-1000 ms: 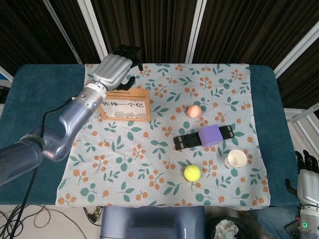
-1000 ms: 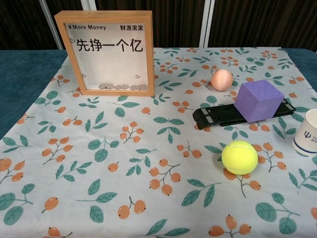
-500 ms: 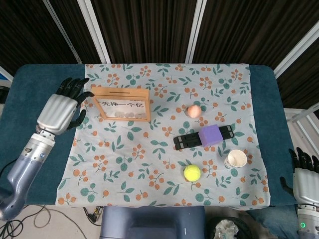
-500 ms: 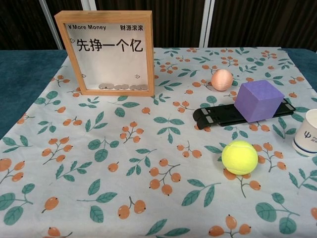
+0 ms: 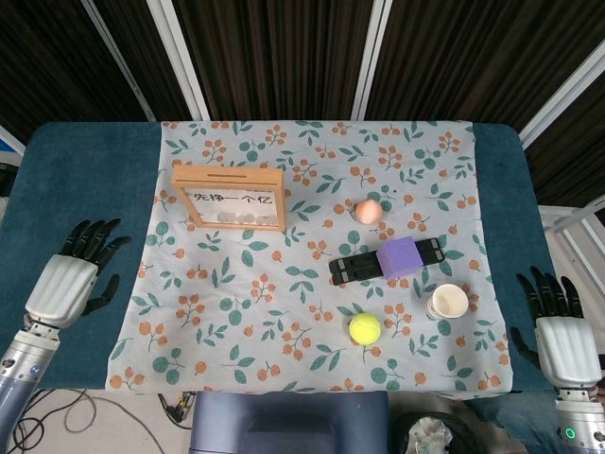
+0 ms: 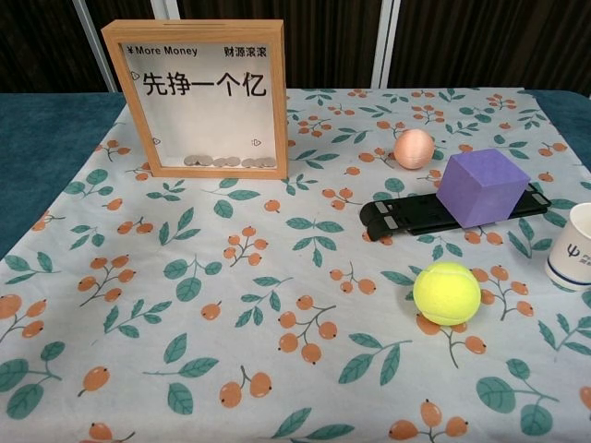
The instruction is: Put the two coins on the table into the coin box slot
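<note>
The coin box (image 6: 205, 97) carried print on its clear front: "¥ More Money" at the top left, "财源滚滚" at the top right, and beneath them, in large black characters, "先挣一个亿". The paper cup (image 6: 571, 246) at the right edge bore a small dark round logo, possibly a "ψ"-like mark with tiny lettering under it, too small to read.

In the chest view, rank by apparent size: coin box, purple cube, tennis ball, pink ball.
1. Coin box
2. Purple cube
3. Tennis ball, though it sits nearer the camera than the cube
4. Pink ball
</note>
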{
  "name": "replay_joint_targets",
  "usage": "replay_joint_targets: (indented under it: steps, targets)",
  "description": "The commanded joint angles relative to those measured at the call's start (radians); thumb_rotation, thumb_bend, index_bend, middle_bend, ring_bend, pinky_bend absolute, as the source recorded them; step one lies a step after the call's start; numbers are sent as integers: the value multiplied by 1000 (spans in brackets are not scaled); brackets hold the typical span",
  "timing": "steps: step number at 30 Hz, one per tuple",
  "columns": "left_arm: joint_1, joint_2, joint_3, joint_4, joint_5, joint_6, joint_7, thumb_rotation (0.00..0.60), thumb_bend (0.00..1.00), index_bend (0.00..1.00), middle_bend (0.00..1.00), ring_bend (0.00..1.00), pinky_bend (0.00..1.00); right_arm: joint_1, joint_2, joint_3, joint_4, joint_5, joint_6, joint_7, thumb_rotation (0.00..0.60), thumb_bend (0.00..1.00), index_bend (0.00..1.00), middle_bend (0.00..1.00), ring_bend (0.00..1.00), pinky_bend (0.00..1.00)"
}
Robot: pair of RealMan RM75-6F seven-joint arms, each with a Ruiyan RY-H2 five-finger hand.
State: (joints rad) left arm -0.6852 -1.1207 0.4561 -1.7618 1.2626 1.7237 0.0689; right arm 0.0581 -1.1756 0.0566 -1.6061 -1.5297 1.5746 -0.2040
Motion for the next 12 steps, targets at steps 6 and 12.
replay_joint_targets:
  steps: [6,12]
  targets:
    - [131,-49,-62,112,69,-8,-52,600,452,149,0,0,0,1,-13,-4,28,-30,15,9,600,406,96,45,26,0]
    - [177,-52,-97,136,107,-22,-58,600,447,140,0,0,0,0,-15,-4,33,-32,12,2,600,406,96,45,26,0]
